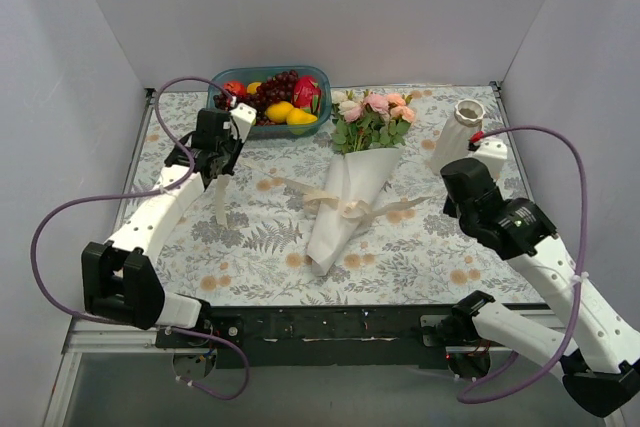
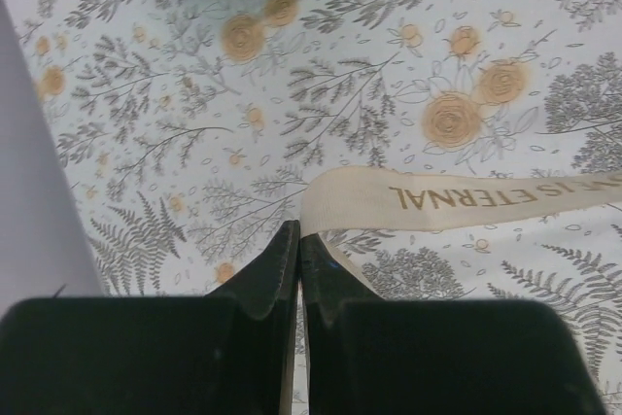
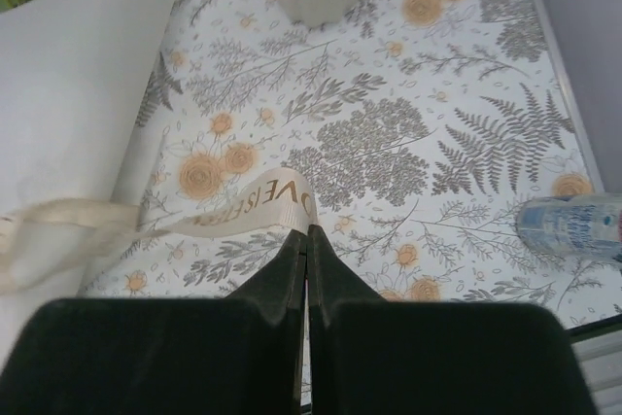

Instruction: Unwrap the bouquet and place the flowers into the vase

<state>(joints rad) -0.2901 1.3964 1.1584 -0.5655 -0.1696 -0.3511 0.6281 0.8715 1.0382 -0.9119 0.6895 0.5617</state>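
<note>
The bouquet [image 1: 350, 197] lies in the middle of the table in its white paper cone [image 3: 68, 94], with the flowers [image 1: 372, 115] pointing to the back. Its cream ribbon [image 1: 385, 212] is still knotted around the cone. The left gripper [image 2: 298, 230] is shut, with the printed left end of the ribbon [image 2: 437, 199] pinched at its tips. The right gripper [image 3: 308, 230] is shut on the ribbon's right end [image 3: 262, 203]. In the top view the left gripper [image 1: 220, 179] is left of the cone and the right gripper [image 1: 448, 202] is right of it. The vase [image 1: 462, 127] stands upright at the back right.
A blue bowl of fruit [image 1: 270, 97] stands at the back, just beyond the left gripper. A clear bottle-like thing [image 3: 573, 225] lies at the table's right edge. Grey walls close in the left, right and back sides.
</note>
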